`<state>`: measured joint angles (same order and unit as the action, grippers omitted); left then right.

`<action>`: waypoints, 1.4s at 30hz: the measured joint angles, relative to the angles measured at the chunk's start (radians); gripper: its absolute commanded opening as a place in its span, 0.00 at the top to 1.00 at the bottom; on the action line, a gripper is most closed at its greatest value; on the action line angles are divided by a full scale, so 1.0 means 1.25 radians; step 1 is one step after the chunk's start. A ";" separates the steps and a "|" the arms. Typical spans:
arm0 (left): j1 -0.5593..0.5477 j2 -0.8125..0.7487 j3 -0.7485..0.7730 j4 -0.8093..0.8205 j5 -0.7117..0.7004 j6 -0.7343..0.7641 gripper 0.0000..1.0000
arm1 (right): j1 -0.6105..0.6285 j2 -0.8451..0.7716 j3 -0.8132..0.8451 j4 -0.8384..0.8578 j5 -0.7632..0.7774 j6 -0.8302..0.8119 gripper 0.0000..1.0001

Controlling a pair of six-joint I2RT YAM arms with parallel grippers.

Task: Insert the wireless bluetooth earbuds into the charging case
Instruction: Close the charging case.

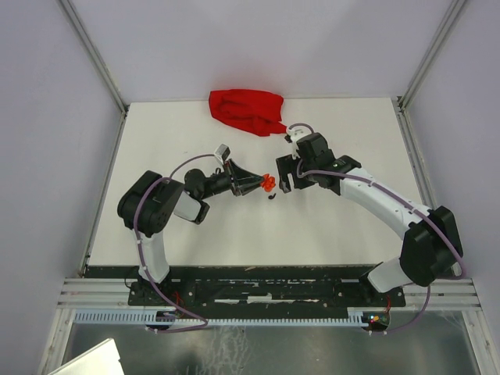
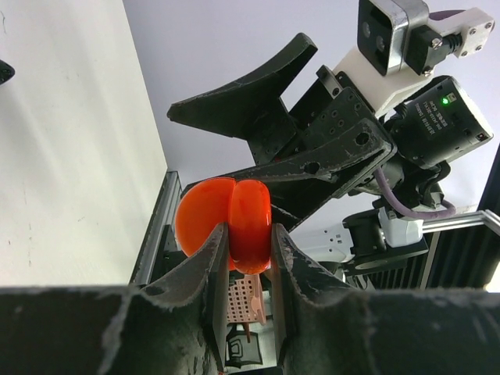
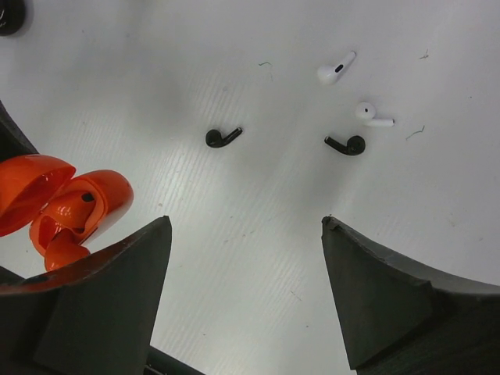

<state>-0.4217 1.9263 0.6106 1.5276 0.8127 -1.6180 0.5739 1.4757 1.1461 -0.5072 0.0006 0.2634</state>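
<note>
My left gripper point(image 1: 260, 185) is shut on an open orange-red charging case point(image 1: 269, 184) and holds it above the table; in the left wrist view the case point(image 2: 248, 223) sits clamped between the two fingers, its lid point(image 2: 199, 223) swung open. In the right wrist view the case point(image 3: 74, 207) shows a red earbud point(image 3: 82, 205) seated inside. My right gripper point(image 1: 283, 175) is open and empty just right of the case, jaws wide apart point(image 3: 246, 223). On the table below lie two black earbuds point(image 3: 223, 138) point(image 3: 346, 144) and two white earbuds point(image 3: 336, 69) point(image 3: 372, 116).
A crumpled red cloth point(image 1: 246, 111) lies at the back of the white table. A dark round object point(image 3: 9, 14) shows at the top-left corner of the right wrist view. Grey walls and metal posts enclose the table.
</note>
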 measured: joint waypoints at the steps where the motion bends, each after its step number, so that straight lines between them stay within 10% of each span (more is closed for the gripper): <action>1: -0.001 0.000 0.002 -0.001 -0.001 0.001 0.97 | 0.000 0.000 0.000 0.001 -0.004 0.000 0.15; 29: -0.012 0.035 0.003 -0.021 -0.154 0.023 0.97 | 0.059 -0.027 -0.028 0.077 0.066 0.004 0.13; 42: -0.045 0.028 -0.076 -0.005 -0.382 -0.200 0.97 | 0.058 -0.201 -0.493 0.688 0.107 -0.078 0.10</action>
<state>-0.4774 1.9614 0.5152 1.5219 0.3351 -1.8683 0.6468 1.2240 0.5293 0.3523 0.1341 0.1654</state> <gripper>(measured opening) 0.303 0.887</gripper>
